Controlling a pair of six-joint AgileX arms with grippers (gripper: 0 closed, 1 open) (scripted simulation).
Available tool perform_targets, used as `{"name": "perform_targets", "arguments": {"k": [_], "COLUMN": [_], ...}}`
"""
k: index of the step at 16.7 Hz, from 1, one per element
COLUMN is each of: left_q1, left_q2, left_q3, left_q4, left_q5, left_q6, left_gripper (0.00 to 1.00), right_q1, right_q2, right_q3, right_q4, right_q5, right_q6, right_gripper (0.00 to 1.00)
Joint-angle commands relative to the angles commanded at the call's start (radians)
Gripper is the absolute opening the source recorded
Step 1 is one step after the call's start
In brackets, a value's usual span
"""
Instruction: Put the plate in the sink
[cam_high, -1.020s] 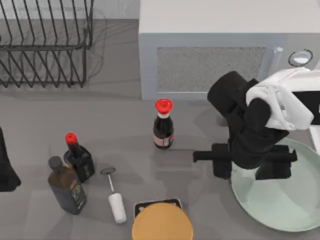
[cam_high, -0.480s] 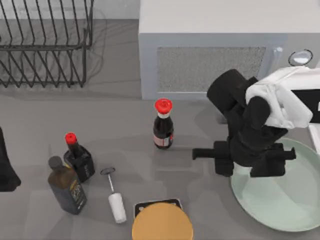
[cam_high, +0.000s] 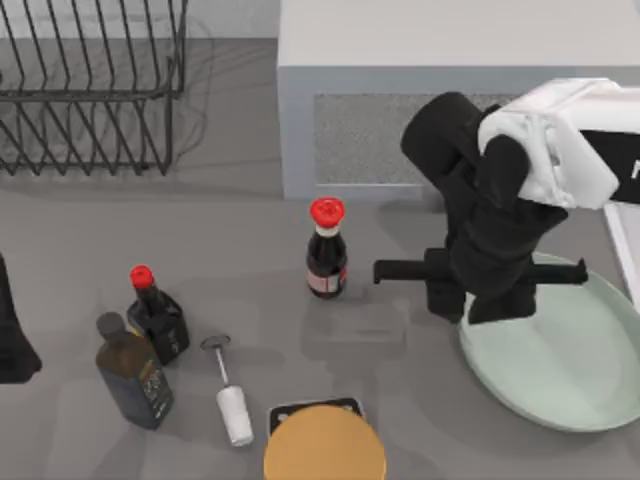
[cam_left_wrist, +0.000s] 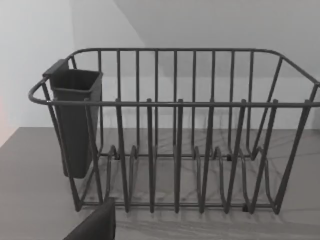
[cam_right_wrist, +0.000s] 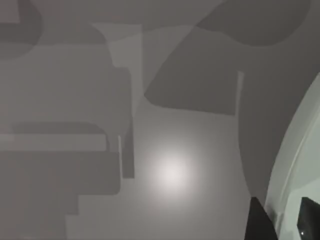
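The pale mint-green plate (cam_high: 565, 365) sits at the right side of the table, its left rim under my right gripper (cam_high: 478, 305). In the right wrist view the two dark fingers (cam_right_wrist: 260, 222) stand on either side of the plate's rim (cam_right_wrist: 295, 165), shut on it. The plate looks slightly tilted, with its left edge raised off the grey table. My left arm (cam_high: 12, 335) is parked at the table's left edge, its camera facing the dish rack (cam_left_wrist: 175, 130). The sink is out of view.
A white box-shaped appliance (cam_high: 440, 100) stands just behind the right arm. A red-capped bottle (cam_high: 326, 250) stands left of the gripper. Two dark bottles (cam_high: 145, 345), a white frother (cam_high: 230, 395) and a tan disc (cam_high: 325, 445) stand front left. A wire rack (cam_high: 90, 85) fills the back left.
My right gripper has moved toward the back of the table and slightly left, and the plate has moved with it. The left arm has stayed still.
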Motion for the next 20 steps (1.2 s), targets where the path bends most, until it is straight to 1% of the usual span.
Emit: {"name": "perform_targets", "arguments": {"k": [2,7,10,13,20], "left_q1": [0.0,0.0,0.0,0.0,0.0], "left_q2": [0.0,0.0,0.0,0.0,0.0], "left_q3": [0.0,0.0,0.0,0.0,0.0], "left_q4": [0.0,0.0,0.0,0.0,0.0], "left_q5": [0.0,0.0,0.0,0.0,0.0], "left_q6": [0.0,0.0,0.0,0.0,0.0], "left_gripper": [1.0,1.0,1.0,1.0,1.0], "right_q1": [0.001,-0.004,-0.01,-0.014,-0.024], "right_q2": [0.004,-0.005,-0.022,-0.036,-0.035], "right_q3": [0.139,0.559,0.739,0.826,0.846], "right_q4": [-0.14,-0.577,-0.76,-0.848,-0.857], "right_q5": [0.0,-0.001,-0.001,-0.001,0.011], "right_q6": [0.001,-0.004,-0.01,-0.015,-0.028], "right_gripper": [0.0,0.0,0.0,0.0,0.0]}}
